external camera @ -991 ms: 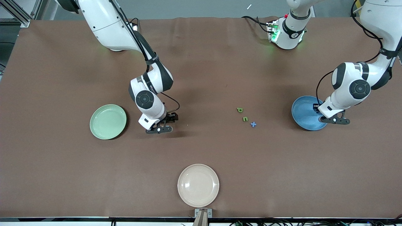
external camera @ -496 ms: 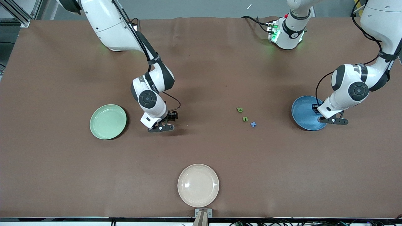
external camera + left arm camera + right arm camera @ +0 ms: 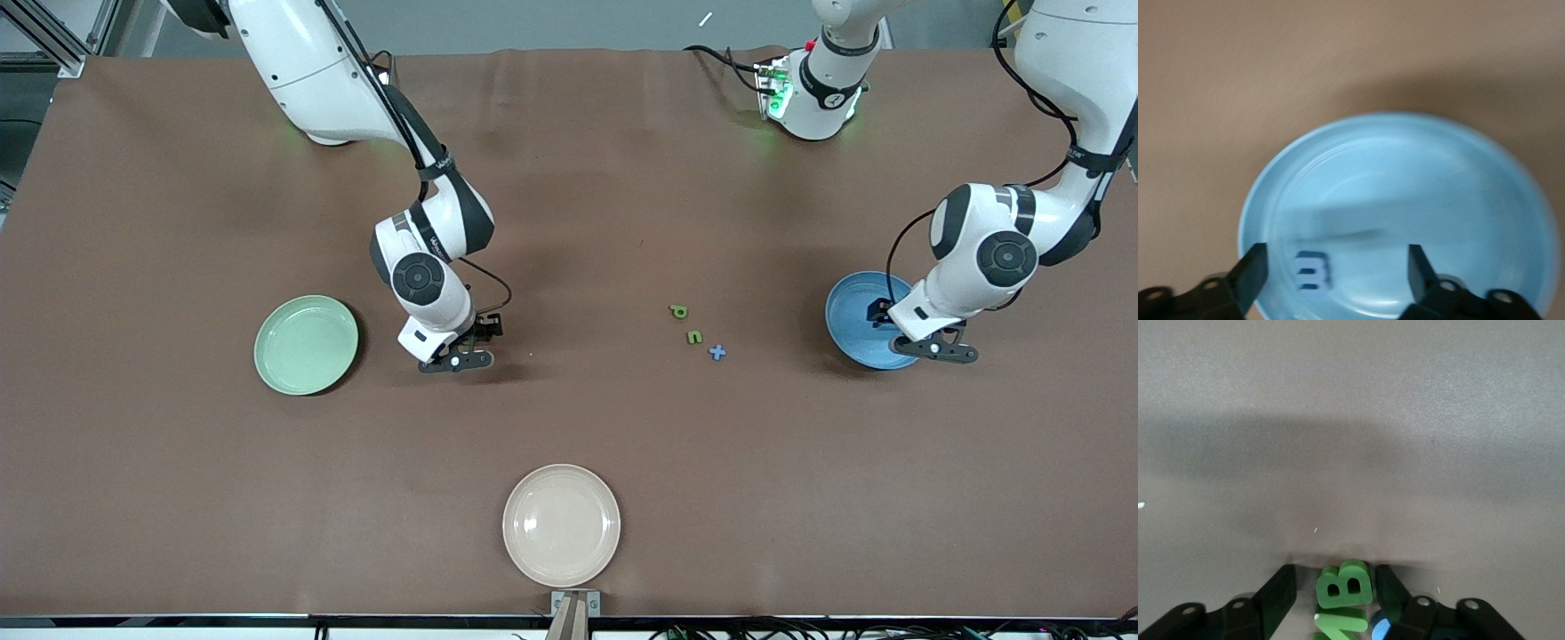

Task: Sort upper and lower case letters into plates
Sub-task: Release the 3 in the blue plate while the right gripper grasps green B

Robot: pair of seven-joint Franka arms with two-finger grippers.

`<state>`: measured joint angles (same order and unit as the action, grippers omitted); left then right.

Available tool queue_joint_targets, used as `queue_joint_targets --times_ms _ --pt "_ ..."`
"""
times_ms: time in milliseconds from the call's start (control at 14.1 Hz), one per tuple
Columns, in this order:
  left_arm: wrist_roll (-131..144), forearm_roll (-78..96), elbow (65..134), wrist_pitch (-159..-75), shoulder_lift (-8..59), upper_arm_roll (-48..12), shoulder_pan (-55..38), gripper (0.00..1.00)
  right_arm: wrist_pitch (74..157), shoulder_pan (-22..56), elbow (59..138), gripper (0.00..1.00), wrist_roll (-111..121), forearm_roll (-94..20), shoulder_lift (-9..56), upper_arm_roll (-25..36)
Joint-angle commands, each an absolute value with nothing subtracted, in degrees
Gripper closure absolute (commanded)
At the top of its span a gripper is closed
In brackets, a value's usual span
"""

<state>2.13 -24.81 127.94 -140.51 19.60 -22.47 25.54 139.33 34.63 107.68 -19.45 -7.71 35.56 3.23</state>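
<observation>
In the front view, you are looking at the left gripper (image 3: 925, 348) hanging over the blue plate (image 3: 853, 320), just right of the middle of the plate. The right gripper (image 3: 458, 356) is sitting low at the brown table (image 3: 178, 489), just beside the pale green plate (image 3: 306, 345) at its 3 o'clock. A green p (image 3: 679, 311), a green n (image 3: 694, 337) and a blue x (image 3: 717, 353) are lying in a short row between the two plates. A cream-white plate (image 3: 561, 524) is resting nearest the camera.

In the left wrist view, you are seeing fingers (image 3: 1251, 277) spread wide and holding nothing, with a blue m (image 3: 1311, 271) lying in the blue plate between them.

In the right wrist view, fingers (image 3: 1278, 597) are bracketing a green B (image 3: 1343, 585), and whether they are gripping it you cannot tell
</observation>
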Motion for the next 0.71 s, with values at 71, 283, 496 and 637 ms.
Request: queue_joint_targets --times_ms 71,283,496,637 --pt "14.8 -23.12 124.37 -136.14 19.59 -29.43 25.05 0.01 139.48 34.9 110.74 0.67 -16.45 -7.73 34.63 3.69" --pt "29.21 -23.12 120.69 -135.79 22.66 -34.09 24.0 0.01 137.74 32.45 110.48 0.9 -12.93 -7.82 32.44 3.78" --pt "49.77 -23.64 117.35 -135.79 26.09 -34.28 17.59 0.01 128.53 28.75 108.64 1.0 -11.35 -8.0 28.67 3.78" --pt "57.18 -23.99 115.67 -136.31 28.64 -34.28 14.96 0.01 123.86 25.59 108.46 1.0 -6.0 -8.09 25.77 3.78"
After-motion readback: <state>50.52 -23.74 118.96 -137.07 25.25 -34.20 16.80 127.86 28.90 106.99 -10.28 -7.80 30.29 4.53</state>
